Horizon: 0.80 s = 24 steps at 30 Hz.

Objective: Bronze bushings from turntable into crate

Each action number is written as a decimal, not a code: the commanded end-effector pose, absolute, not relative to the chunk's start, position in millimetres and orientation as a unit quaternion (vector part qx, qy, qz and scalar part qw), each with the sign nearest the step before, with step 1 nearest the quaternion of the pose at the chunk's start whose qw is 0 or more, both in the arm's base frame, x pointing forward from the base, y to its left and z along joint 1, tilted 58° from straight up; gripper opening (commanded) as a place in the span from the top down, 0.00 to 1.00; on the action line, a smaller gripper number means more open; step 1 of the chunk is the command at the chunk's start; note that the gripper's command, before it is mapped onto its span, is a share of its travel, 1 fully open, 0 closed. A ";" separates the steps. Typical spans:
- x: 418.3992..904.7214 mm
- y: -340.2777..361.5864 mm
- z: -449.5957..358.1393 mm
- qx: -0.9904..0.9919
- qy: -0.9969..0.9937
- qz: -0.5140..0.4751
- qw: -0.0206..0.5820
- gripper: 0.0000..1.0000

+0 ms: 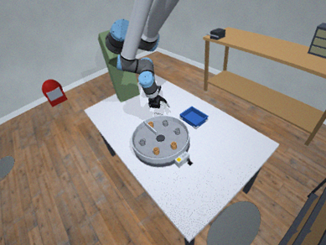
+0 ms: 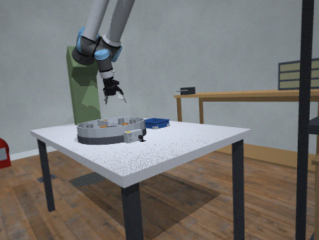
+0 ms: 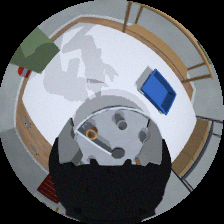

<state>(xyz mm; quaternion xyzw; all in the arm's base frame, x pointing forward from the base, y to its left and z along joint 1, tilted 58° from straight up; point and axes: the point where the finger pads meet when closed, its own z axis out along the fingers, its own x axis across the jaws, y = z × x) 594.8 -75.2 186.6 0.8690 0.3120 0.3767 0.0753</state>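
Note:
The grey round turntable (image 1: 160, 139) sits on the white table. It carries three bronze bushings (image 1: 155, 150) (image 1: 173, 146) (image 1: 150, 124) and three steel bushings (image 1: 142, 142) (image 1: 165, 123) (image 1: 177, 131). The blue crate (image 1: 193, 116) stands to the right of the turntable and looks empty. My gripper (image 1: 157, 105) is open and empty, hanging well above the turntable's far edge. In the side view it (image 2: 114, 97) shows high over the turntable. In the wrist view I look down on the turntable (image 3: 117, 137), one bronze bushing (image 3: 90, 134) and the crate (image 3: 158, 91).
A small control box (image 1: 181, 160) is fixed to the turntable's front edge. A green pedestal (image 1: 118, 69) stands behind the table. A wooden shelf bench (image 1: 273, 62) stands at the right. A dark frame (image 2: 304, 116) rises at the right in the side view.

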 end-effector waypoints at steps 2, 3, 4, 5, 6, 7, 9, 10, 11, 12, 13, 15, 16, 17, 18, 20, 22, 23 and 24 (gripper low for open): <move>581.4 -115.2 205.6 0.850 0.305 0.398 0.161 0.00; 579.0 -120.5 208.7 0.847 0.304 0.399 0.174 0.00; 576.6 -125.3 211.8 0.845 0.303 0.401 0.185 0.00; 574.3 -129.7 214.6 0.842 0.302 0.402 0.196 0.00; 572.1 -133.7 217.2 0.840 0.301 0.403 0.206 0.00; 570.1 -137.2 219.7 0.837 0.300 0.403 0.215 0.00; 566.4 -143.1 223.9 0.833 0.299 0.404 0.230 0.00; 564.9 -145.5 225.7 0.831 0.298 0.405 0.236 0.00; 564.9 -145.5 225.7 0.831 0.298 0.405 0.236 0.00; 564.9 -145.5 225.7 0.831 0.298 0.405 0.236 0.00; 563.5 -147.5 227.3 0.830 0.298 0.405 0.242 0.00; 561.2 -150.7 229.8 0.827 0.297 0.405 0.251 0.00; 560.4 -151.9 230.8 0.826 0.297 0.405 0.254 0.00; 559.7 -152.8 231.6 0.826 0.296 0.406 0.257 0.00; 559.1 -153.6 232.2 0.825 0.296 0.406 0.259 0.00; 558.5 -154.5 232.9 0.824 0.296 0.406 0.261 0.00; 558.2 -154.8 233.2 0.824 0.296 0.406 0.262 0.00; 558.2 -154.9 233.2 0.824 0.296 0.406 0.262 0.00; 558.2 -154.9 233.2 0.824 0.296 0.406 0.262 0.00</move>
